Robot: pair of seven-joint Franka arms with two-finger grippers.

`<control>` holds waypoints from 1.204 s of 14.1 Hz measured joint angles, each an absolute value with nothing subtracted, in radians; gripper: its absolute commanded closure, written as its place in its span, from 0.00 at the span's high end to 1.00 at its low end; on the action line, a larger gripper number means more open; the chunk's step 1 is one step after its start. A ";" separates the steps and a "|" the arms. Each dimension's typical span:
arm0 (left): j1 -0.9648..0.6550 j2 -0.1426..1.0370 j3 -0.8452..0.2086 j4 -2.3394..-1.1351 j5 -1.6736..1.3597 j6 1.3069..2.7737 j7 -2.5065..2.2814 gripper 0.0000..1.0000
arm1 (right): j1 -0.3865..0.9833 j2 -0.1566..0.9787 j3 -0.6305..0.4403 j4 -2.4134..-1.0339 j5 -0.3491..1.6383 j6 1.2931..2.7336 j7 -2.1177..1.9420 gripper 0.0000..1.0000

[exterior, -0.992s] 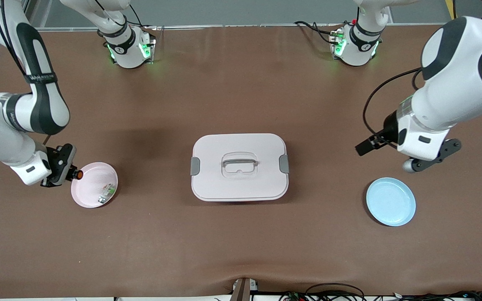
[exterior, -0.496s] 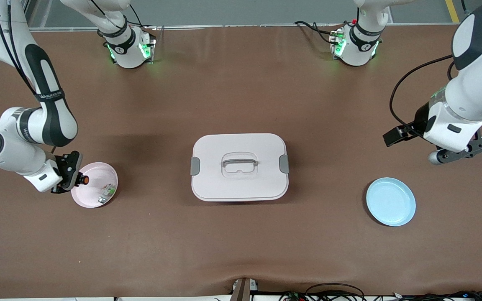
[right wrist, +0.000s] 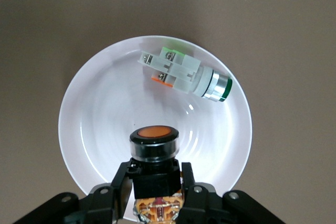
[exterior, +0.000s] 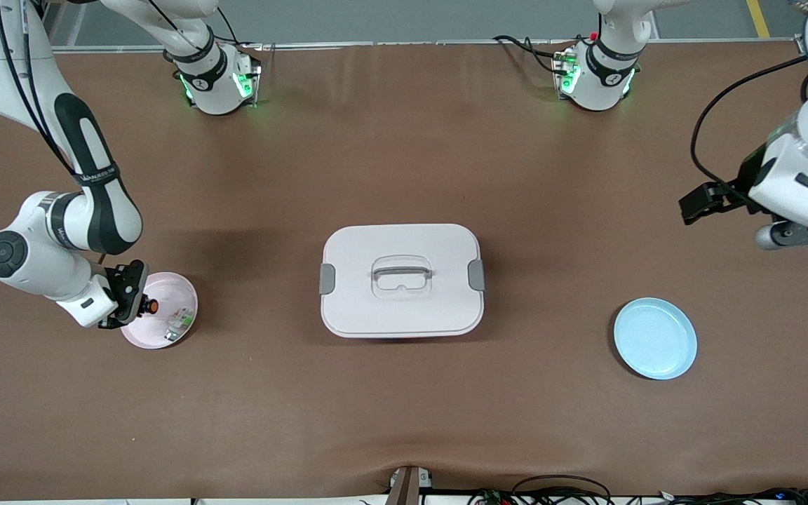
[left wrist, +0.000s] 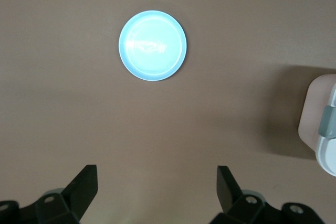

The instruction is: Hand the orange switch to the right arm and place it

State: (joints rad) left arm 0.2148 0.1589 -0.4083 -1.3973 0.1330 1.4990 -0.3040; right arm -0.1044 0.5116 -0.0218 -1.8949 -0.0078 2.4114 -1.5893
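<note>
Right end effector [exterior: 139, 306] grips orange switch [right wrist: 154, 145] over pink plate's [exterior: 178, 293] edge; left end effector [left wrist: 156, 192] gapes.

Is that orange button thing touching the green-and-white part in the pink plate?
Apart. The right wrist view shows bare plate between the orange switch, clamped in the right gripper, and the green-and-white part.

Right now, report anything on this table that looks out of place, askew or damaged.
Nothing stands out. The right tool holds the orange switch over the pink plate, beside the green-and-white part lying in it. The blue plate and lidded box sit flat and intact.
</note>
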 measured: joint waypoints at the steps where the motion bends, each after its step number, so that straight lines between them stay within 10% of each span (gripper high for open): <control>1: 0.218 0.154 -0.408 -1.397 0.133 1.499 -0.292 1.00 | -0.106 0.518 -0.022 -1.894 -0.008 2.420 -1.589 0.05; 13: 0.014 -0.012 -0.141 -1.554 0.063 1.553 -0.146 1.00 | -0.107 0.592 -0.016 -1.891 -0.007 2.575 -1.589 0.13; 17: -0.002 -0.030 -0.144 -1.559 0.063 1.561 -0.157 1.00 | -0.107 0.593 -0.015 -1.892 -0.006 2.576 -1.589 0.59</control>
State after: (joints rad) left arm -0.0020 -0.0295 -0.1435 -1.5592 0.0625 1.5605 -0.1571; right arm -0.1072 0.5927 -0.0152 -1.8917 -0.0065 2.5760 -1.5890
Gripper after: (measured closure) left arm 0.000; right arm 0.568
